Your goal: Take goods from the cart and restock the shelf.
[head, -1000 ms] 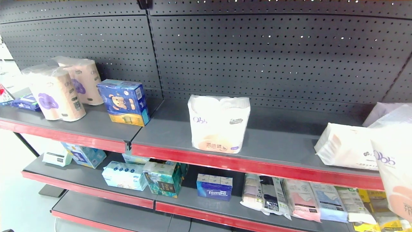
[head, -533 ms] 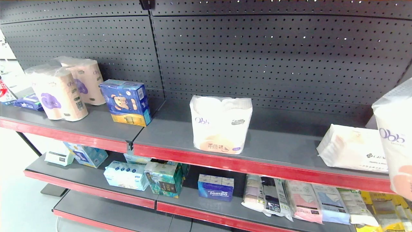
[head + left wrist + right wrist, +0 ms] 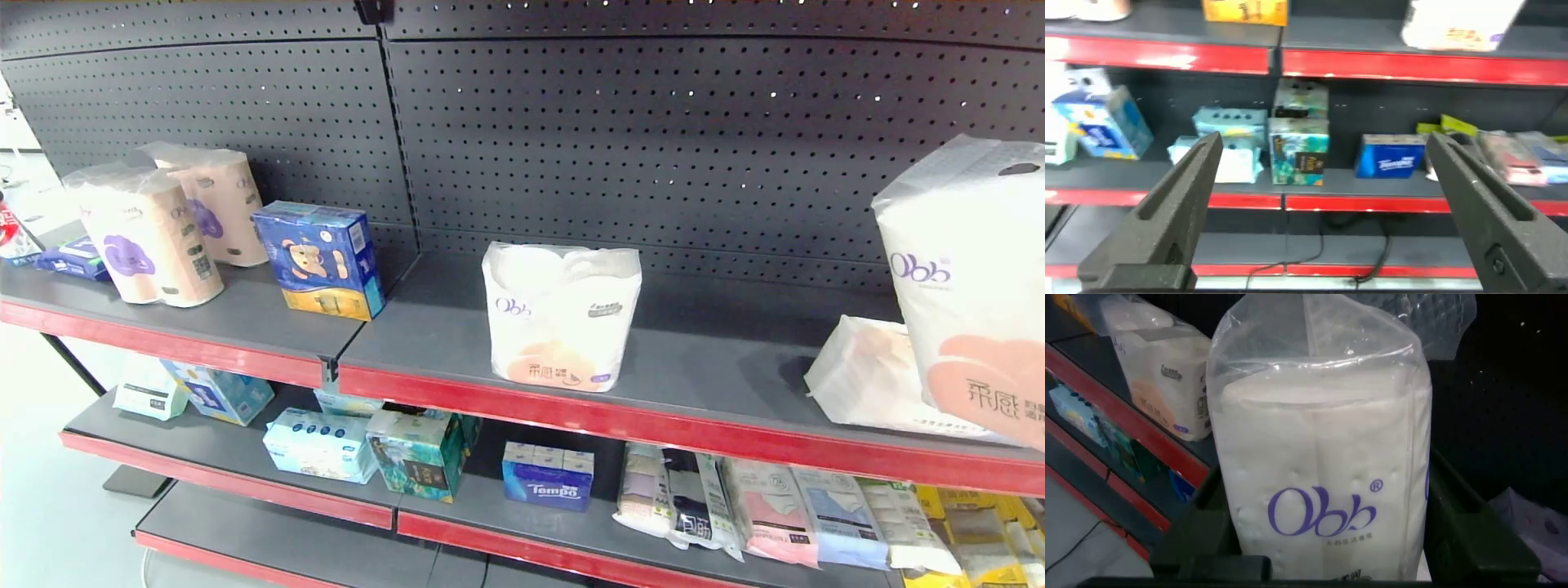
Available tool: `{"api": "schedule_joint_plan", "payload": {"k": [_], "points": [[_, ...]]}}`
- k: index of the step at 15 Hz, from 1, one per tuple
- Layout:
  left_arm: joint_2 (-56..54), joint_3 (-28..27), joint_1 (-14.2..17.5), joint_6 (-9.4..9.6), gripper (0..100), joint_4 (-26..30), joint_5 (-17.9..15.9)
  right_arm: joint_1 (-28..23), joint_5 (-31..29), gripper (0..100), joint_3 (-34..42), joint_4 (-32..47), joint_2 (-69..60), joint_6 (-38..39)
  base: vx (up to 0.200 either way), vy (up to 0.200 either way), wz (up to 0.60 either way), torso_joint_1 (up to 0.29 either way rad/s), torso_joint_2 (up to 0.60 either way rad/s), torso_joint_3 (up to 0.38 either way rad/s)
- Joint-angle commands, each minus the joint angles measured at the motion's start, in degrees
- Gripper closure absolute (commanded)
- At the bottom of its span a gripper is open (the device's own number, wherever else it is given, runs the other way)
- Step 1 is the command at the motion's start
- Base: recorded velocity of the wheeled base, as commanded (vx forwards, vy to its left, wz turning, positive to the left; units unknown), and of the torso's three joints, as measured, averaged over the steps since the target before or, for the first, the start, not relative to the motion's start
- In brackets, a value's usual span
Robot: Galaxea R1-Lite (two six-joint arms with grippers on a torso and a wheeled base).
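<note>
1. One white plastic-wrapped pack of paper rolls [image 3: 967, 278] hangs at the right edge of the head view. It is raised off the grey top shelf with the red front lip [image 3: 710, 347] and sits in front of a flat white soft pack [image 3: 861, 376] lying there. A matching white pack [image 3: 560, 314] already stands upright mid-shelf, well apart from both. Two peach roll packs [image 3: 155, 237] and a blue carton [image 3: 320, 259] stand further left.
2. Left wrist view: the left end effector [image 3: 1323, 143] is spread wide and carries nothing. It faces the lower shelves, where a teal patterned box [image 3: 1300, 151] stands.
3. Right wrist view: the right end effector [image 3: 1327, 514] pinches the raised pack from both sides, with the dark fingers [image 3: 1200, 531] pressed into the wrap. The standing pack lies beyond it.
4. Judgement: the restocking looks part done. This pack is lifted but not yet set down, and the bare stretch between the standing pack and the flat one seems the likely spot. How much remains in the cart cannot be told.
</note>
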Motion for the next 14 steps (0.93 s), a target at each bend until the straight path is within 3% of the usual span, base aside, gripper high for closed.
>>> {"api": "schedule_joint_plan", "payload": {"k": [1,3,5,6,8,11,14], "points": [[-0.9,3.1,-0.3,0.53,0,-0.2,3.3,0.1,0.0,100,0.2,-0.1,0.6,0.2,0.000,0.000,0.00,0.000,0.00,0.000],[-1.7,3.7,-0.6,0.70,0,-1.4,5.2,0.1,0.0,100,-0.1,-0.1,0.8,0.8,0.000,0.000,0.00,0.000,0.00,0.000],[-2.3,4.1,-0.8,0.70,0,-2.2,12.2,0.1,0.0,100,-0.4,-0.1,1.3,0.9,0.000,0.000,0.00,0.000,0.00,0.000],[-2.6,4.7,-0.9,0.44,0,-3.4,14.0,0.1,0.0,100,-0.4,-0.1,1.3,0.9,0.000,0.000,0.00,0.000,0.00,0.000],[-2.6,8.4,-0.9,1.14,0,-11.3,13.8,0.1,0.0,100,-0.3,-0.1,1.3,1.1,0.000,0.000,0.00,0.000,0.00,0.000],[-2.6,8.4,-1.0,1.67,0,-8.9,10.3,-0.1,0.0,100,-0.6,-0.1,1.3,2.5,0.000,0.000,0.00,0.000,0.00,0.000],[-2.6,8.4,-1.1,1.23,0,-8.8,9.9,0.0,0.0,100,-1.0,-0.2,1.8,2.6,0.000,0.000,0.00,0.000,0.00,0.000]]}}
